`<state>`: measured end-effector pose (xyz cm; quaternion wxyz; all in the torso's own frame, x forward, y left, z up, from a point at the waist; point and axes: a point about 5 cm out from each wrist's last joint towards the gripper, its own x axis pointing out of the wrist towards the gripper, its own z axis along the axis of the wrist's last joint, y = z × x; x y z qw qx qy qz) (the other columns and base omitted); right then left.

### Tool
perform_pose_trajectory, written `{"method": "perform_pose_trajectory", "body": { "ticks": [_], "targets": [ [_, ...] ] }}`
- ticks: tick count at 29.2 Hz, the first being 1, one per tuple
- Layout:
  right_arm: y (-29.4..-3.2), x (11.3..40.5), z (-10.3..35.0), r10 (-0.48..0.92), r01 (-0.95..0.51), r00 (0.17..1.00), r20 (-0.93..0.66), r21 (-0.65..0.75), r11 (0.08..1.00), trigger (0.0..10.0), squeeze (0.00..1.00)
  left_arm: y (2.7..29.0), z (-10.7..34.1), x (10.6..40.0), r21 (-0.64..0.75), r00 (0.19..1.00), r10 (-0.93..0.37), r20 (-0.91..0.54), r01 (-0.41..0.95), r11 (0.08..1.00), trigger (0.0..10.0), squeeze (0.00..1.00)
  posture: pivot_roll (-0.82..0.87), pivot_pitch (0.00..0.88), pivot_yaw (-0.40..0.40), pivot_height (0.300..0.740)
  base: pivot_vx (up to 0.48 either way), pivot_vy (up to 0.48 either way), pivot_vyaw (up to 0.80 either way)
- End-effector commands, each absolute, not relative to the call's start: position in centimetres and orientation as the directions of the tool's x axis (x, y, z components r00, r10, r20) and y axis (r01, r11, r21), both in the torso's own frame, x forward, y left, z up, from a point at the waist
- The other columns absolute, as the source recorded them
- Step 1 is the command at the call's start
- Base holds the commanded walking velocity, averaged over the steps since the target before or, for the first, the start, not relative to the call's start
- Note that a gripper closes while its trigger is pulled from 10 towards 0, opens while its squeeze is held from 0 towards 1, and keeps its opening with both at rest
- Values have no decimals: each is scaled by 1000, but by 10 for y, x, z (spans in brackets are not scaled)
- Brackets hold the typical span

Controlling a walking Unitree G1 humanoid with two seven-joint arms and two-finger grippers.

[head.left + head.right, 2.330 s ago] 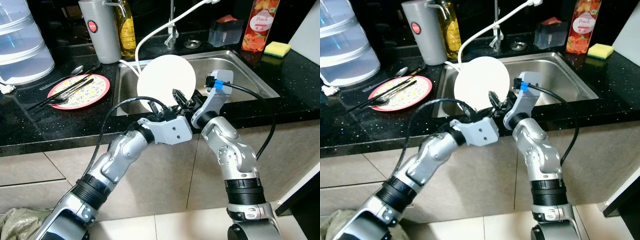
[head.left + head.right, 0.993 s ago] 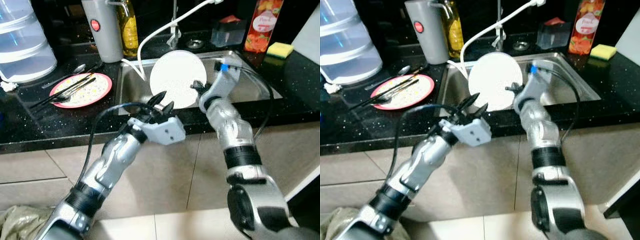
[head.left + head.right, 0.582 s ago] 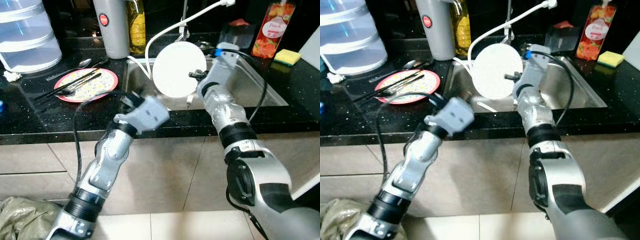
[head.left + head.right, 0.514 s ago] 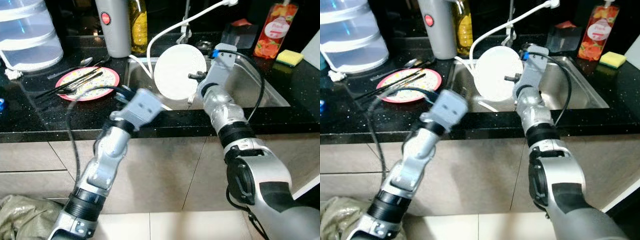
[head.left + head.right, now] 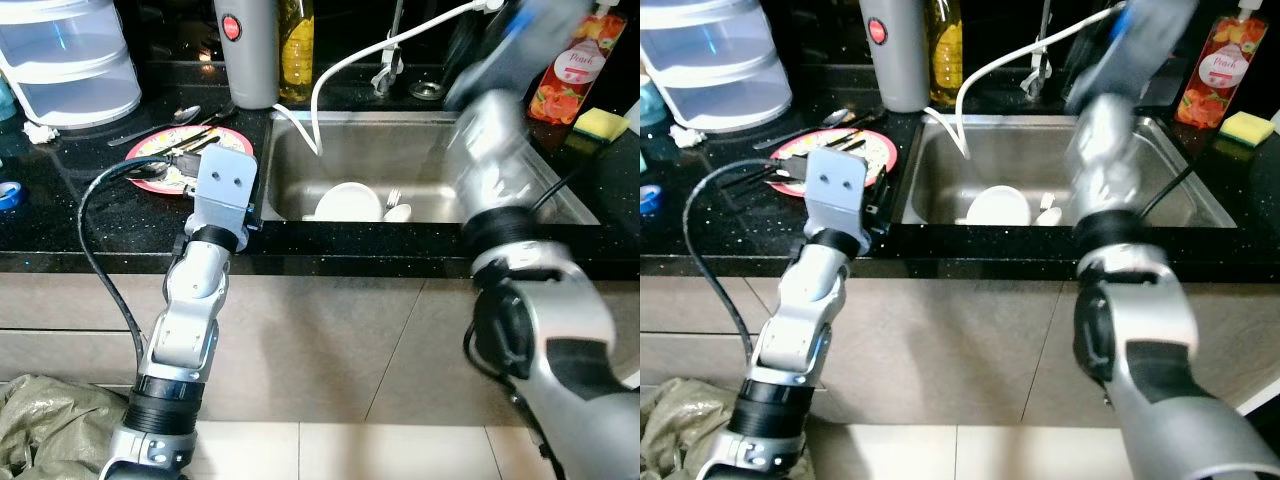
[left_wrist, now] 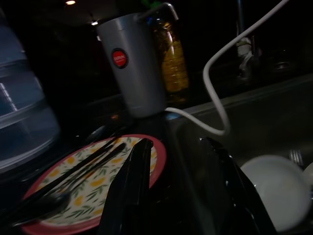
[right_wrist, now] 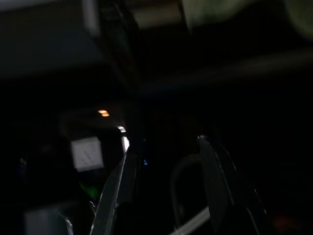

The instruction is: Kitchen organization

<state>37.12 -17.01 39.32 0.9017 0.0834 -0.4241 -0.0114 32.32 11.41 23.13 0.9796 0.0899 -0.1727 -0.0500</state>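
Facing a black counter point(image 5: 60, 230) with a steel sink point(image 5: 400, 150) let into it, and working at clearing dishes. Holding the left gripper point(image 6: 176, 161) low over the counter's front edge, just beside the sink's front-left corner, its two black fingers point(image 6: 139, 171) spread apart with nothing between them; pointing toward the red-rimmed patterned plate point(image 5: 150, 150) near the sink's left rim, probably lining up for a pick. Carrying chopsticks and a spoon across that plate, so likely calling for a careful grip on the rim to avoid tipping the cutlery off. Resting a white round dish point(image 5: 348, 202) on the sink floor toward the front wall, with a fork point(image 5: 392, 198) and a smaller white piece point(image 5: 400, 213) just beside it, apparently placed there for washing. Lifting the right arm high above the sink's back edge, heavily blurred in the head views; showing the right gripper point(image 7: 166, 156) in its wrist view with fingers parted and seemingly empty, though too dark to be sure of anything near them. Standing along the counter's back edge: a grey flask point(image 5: 245, 50), an oil bottle point(image 5: 297, 40), a peach-labelled pump bottle and a yellow sponge point(image 5: 603, 122), with a white hose point(image 5: 340, 70) drooping into the sink. Cutting off a clear stacked container point(image 5: 65, 60) at the back-left corner.
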Motion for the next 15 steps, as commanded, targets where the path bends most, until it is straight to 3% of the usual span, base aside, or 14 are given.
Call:
{"method": "perform_pose_trajectory", "body": {
  "ticks": [1,3,6,9,10,15],
  "targets": [
    [-163,377,364,-41,-85,719,693,146,986,10000,0,110,229,326,140,947,-133,292,95,986,10000,0,138,4,-3,740,0,0,0],
    [-158,368,329,3,-105,768,640,122,987,10000,0,110,228,333,60,964,-135,227,125,990,10000,0,131,4,0,740,0,0,0],
    [-156,361,303,24,-97,807,590,92,991,10000,0,119,224,340,114,982,-108,155,91,989,10000,0,123,2,11,740,0,0,0],
    [-166,349,267,-10,-40,854,520,84,996,10000,0,162,220,357,335,999,-7,41,-7,942,10000,0,99,4,47,740,0,0,0],
    [-166,349,267,-10,-40,854,520,84,996,10000,0,162,220,357,335,999,-7,41,-7,942,10000,0,99,4,47,740,0,0,0],
    [-176,340,262,-51,5,875,482,95,995,10000,0,220,223,377,697,996,79,-41,-29,716,10000,0,89,20,79,740,0,0,0]
  ]
}}
